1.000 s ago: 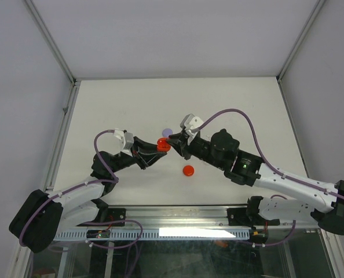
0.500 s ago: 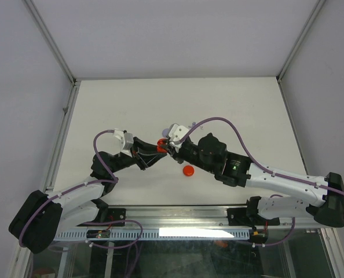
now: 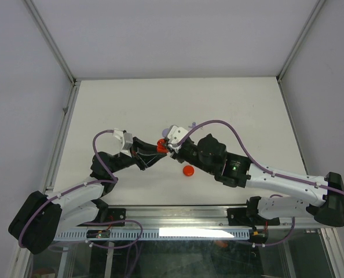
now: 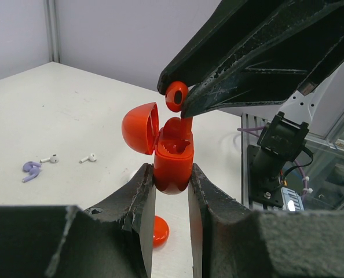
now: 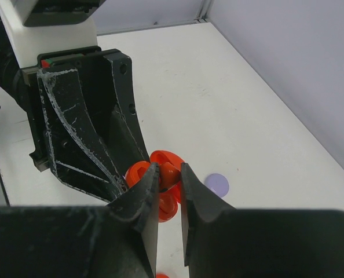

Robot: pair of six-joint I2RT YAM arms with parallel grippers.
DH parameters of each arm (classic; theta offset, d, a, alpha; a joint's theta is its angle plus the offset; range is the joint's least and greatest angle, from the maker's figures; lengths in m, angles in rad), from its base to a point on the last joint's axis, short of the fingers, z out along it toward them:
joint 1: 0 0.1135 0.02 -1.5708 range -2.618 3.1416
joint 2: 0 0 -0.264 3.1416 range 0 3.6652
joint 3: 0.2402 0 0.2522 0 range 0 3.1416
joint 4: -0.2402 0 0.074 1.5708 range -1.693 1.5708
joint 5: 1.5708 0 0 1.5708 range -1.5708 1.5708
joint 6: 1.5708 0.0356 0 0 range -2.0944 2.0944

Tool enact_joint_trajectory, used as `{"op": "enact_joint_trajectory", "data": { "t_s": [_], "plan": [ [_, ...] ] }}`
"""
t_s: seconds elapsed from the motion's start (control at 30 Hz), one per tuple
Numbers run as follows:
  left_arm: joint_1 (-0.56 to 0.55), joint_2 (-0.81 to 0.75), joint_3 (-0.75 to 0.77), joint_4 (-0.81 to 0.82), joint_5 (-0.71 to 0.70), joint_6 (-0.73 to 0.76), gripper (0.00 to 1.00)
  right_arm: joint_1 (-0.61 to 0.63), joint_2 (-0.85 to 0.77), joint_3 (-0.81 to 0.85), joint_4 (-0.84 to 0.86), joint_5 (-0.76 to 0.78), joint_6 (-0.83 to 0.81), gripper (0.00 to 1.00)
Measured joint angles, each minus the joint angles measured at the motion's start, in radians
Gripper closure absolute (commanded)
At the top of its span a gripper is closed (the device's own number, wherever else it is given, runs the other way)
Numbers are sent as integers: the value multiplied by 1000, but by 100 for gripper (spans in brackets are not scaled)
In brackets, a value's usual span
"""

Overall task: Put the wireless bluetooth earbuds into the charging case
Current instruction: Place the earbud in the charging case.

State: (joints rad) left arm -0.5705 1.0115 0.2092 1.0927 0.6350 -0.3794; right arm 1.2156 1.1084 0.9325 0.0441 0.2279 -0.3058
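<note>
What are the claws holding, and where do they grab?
The left claw grips the open red charging case by its lower body; the right claw pinches a red earbud by its round head.

You see the red charging case upright, its lid swung open to the left, pinched by the left end effector. The right end effector holds a red earbud just above the opening. One white earbud, a second white earbud and a lilac earbud lie on the surface.
</note>
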Motion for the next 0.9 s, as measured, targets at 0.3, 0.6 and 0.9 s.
{"op": "enact_joint_trajectory", "data": {
  "t_s": [0.3,0.6,0.9],
  "plan": [
    [0,-5,0,-1,0,-6,100,9,0,0,-3,-1,-21,96],
    [0,-6,2,-1,1,-20,100,27,22,0,-10,-5,-61,93],
    [0,-6,2,-7,4,-23,100,32,25,7,-34,-22,-77,65]
  ]
}}
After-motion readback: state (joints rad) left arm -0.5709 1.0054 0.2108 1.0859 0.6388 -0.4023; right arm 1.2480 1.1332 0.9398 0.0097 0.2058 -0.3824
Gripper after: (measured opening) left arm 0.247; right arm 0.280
